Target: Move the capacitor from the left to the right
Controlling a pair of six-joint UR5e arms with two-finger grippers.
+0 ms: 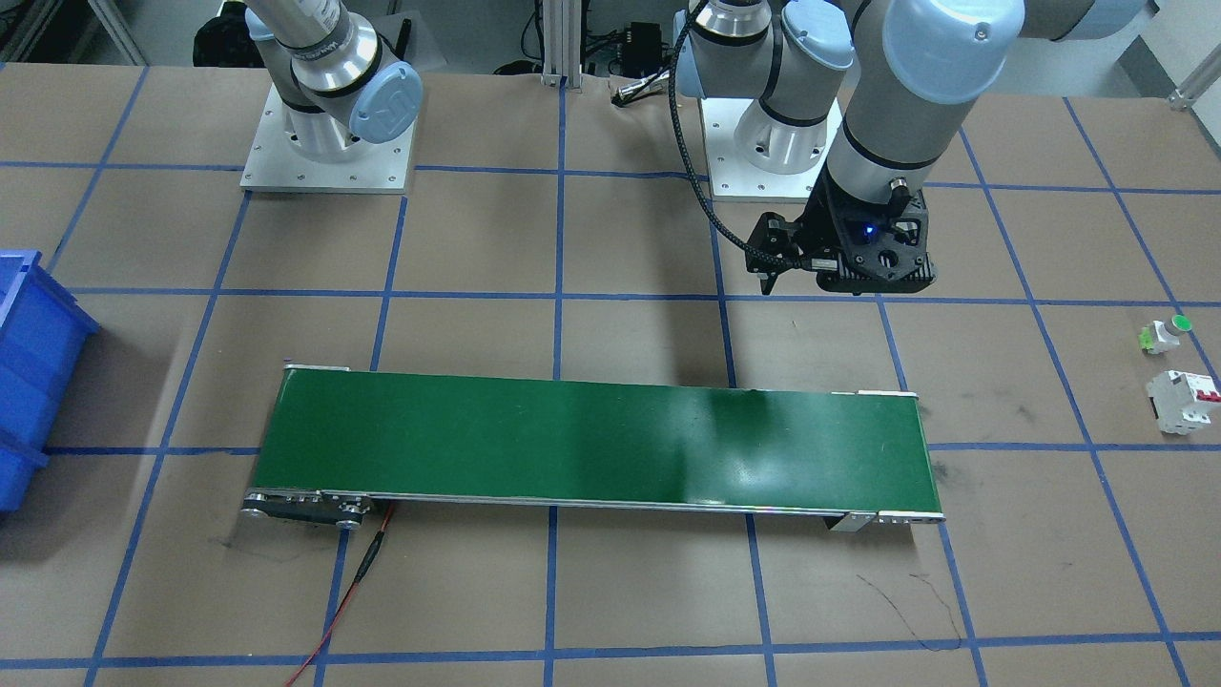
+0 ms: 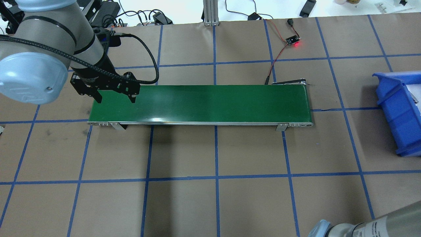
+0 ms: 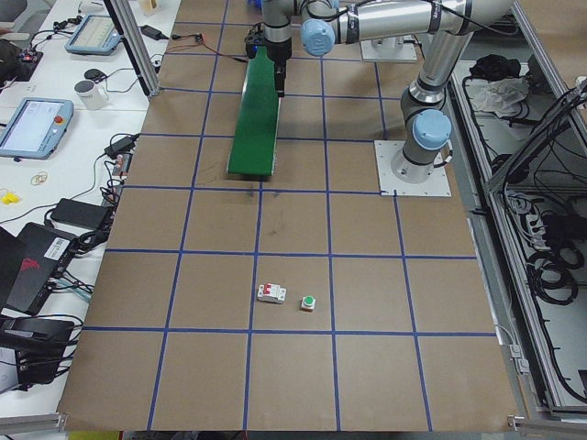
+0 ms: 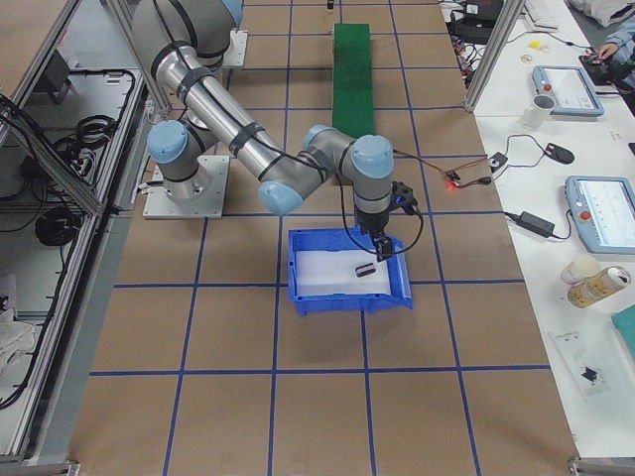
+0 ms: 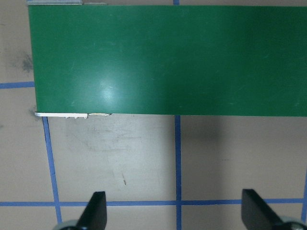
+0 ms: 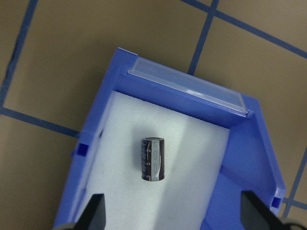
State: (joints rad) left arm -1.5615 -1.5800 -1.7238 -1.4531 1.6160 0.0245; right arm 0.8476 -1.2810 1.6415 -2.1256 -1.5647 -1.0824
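The capacitor (image 6: pixel 153 159), a dark stubby cylinder with a pale stripe, lies on its side on the white foam inside the blue bin (image 6: pixel 249 158). It shows as a small dark shape in the exterior right view (image 4: pixel 364 269). My right gripper (image 6: pixel 175 214) hangs above the bin, open and empty, its fingers wide on either side of the capacitor. My left gripper (image 2: pixel 115 99) is open and empty over the left end of the green conveyor belt (image 2: pixel 200 103). The left wrist view shows the belt's end (image 5: pixel 168 57) and bare table between the open fingers.
A white breaker with red marks (image 1: pixel 1183 401) and a white push-button with a green cap (image 1: pixel 1166 334) lie on the table at my far left. A small sensor board with a red light (image 2: pixel 292 41) and its wires sit behind the belt's right end.
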